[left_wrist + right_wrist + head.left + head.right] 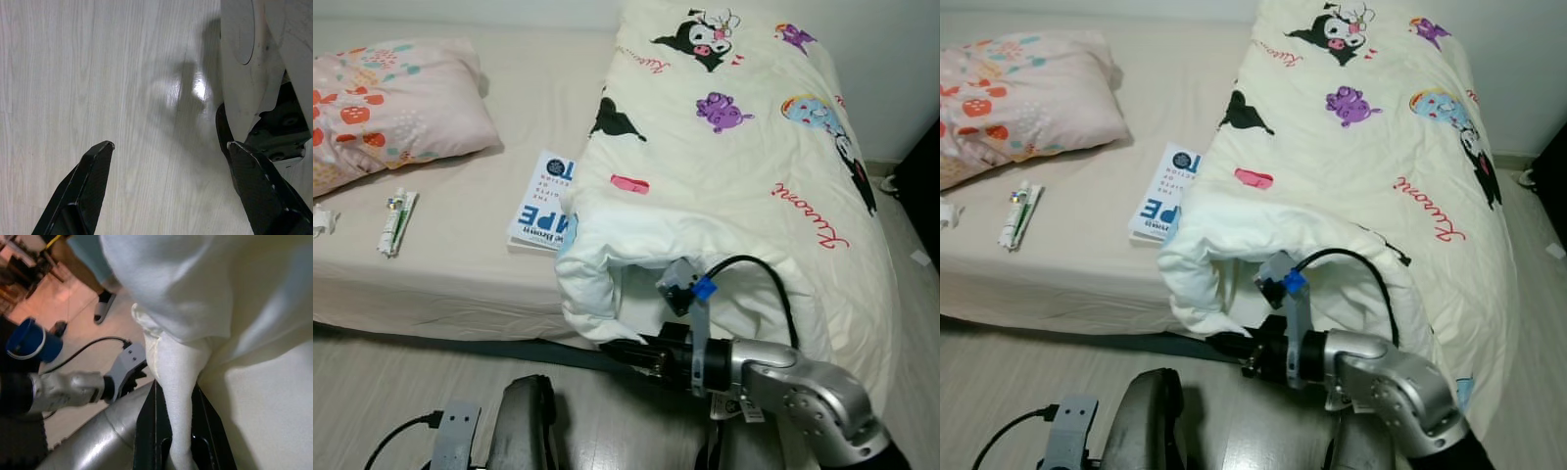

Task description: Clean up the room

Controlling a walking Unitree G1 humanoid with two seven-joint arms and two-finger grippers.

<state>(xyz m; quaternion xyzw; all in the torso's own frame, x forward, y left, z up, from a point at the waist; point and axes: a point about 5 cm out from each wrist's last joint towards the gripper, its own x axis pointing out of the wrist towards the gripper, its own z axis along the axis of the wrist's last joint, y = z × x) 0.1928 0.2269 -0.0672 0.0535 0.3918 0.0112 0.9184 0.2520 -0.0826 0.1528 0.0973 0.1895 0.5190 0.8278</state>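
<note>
A cream duvet printed with cartoon figures covers the right half of the bed, and its near corner is rolled back at the bed's front edge. My right gripper is low at that edge, shut on a fold of the duvet's white underside. A white and blue book lies on the sheet, partly under the duvet's edge. A toothpaste tube lies further left. My left gripper hangs open above the pale wood floor, holding nothing.
A pink patterned pillow sits at the head of the bed, with a crumpled white scrap near the left edge. A person's sandalled foot stands on the floor in the right wrist view. A wall lies beyond the bed's far side.
</note>
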